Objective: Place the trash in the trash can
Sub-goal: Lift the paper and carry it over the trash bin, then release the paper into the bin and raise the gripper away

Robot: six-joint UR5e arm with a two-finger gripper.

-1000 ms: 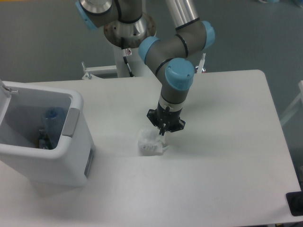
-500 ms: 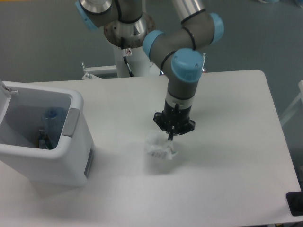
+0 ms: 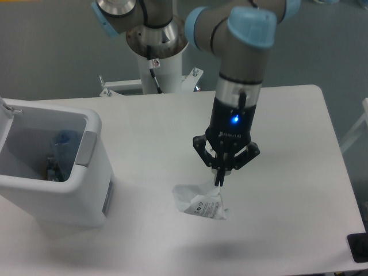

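Note:
The crumpled white paper wad (image 3: 200,204) hangs from the tips of my gripper (image 3: 218,180), which is shut on its upper right corner and holds it above the table, with a faint shadow below it. The white trash can (image 3: 86,190) stands at the left edge of the table with its top open and a grey panel (image 3: 86,149) on its right rim. The crushed clear bottle with the blue cap (image 3: 65,142) lies inside the can. My gripper is well to the right of the can and points straight down.
The white table (image 3: 287,144) stretches right of the arm, with its right edge near the frame's edge. The arm's base column (image 3: 161,69) stands behind the table's far edge. A dark object (image 3: 359,247) sits at the bottom right corner.
My gripper has lifted and moved to the right and toward the front, taking the paper wad up off the table. The can and the bottle have not moved.

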